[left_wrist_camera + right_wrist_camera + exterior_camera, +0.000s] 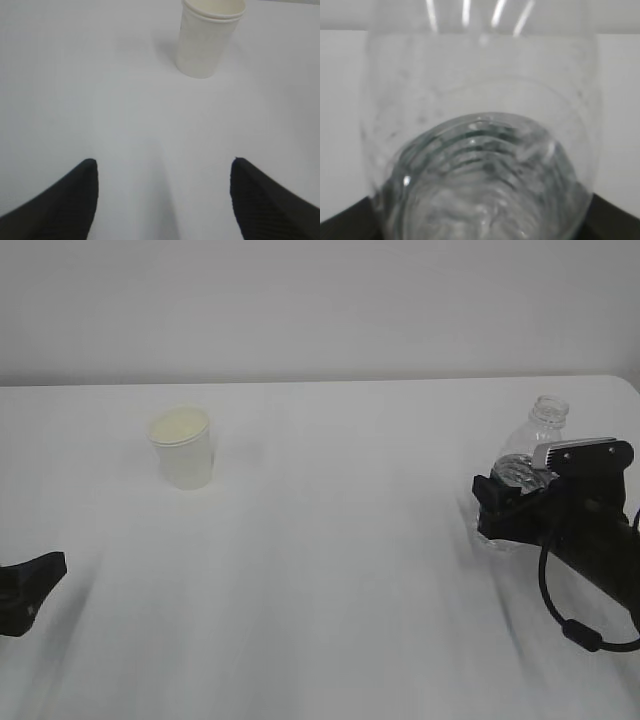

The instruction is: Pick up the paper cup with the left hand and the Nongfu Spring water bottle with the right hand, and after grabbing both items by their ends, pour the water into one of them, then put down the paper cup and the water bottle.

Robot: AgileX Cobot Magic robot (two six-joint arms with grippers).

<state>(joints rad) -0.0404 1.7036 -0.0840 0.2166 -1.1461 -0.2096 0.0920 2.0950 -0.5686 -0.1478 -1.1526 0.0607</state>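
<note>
Bottle between the jaws, cup far off

The right hand (500,502) has the water bottle (535,445) between its jaws, grip unclear; the left hand (162,192) is open, the paper cup (210,37) well ahead

One paper cup (182,446), one water bottle (535,435), two tools.

White table (330,570), plain surface. Paper cup (183,447) is stood upright toward the far left edge; uncapped clear water bottle (528,465) is stood near the far right corner.
</note>
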